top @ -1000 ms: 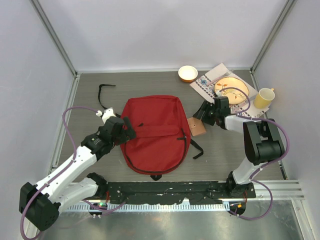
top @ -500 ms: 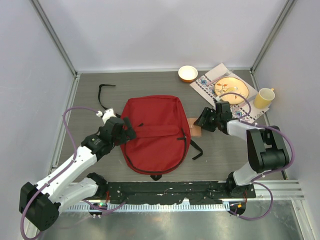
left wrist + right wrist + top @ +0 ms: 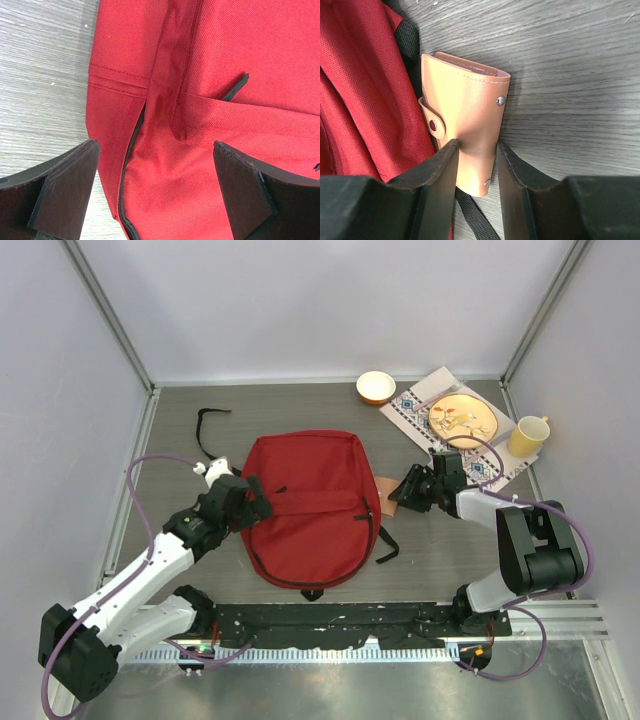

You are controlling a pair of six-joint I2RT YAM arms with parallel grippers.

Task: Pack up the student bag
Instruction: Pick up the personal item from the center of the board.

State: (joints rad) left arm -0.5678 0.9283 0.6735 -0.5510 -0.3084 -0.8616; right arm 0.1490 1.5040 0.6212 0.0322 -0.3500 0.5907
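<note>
Left arm (image 3: 150, 565) stretched low over the student bag (image 3: 305, 505), which lies flat mid-worktop (image 3: 440, 550). The left fingers (image 3: 65, 180) gape wide, straddling its side zipper (image 3: 131, 150). Right arm (image 3: 480, 505) bends in leftward. Its wrist view shows this: right fingers (image 3: 435, 185) narrow, flanking a tan wallet (image 3: 465, 100) against the bag's edge. Gripped? Cannot tell.

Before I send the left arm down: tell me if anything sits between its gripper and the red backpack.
Nothing visible does. The open left gripper hangs right over the backpack, at its zippered side edge.
</note>
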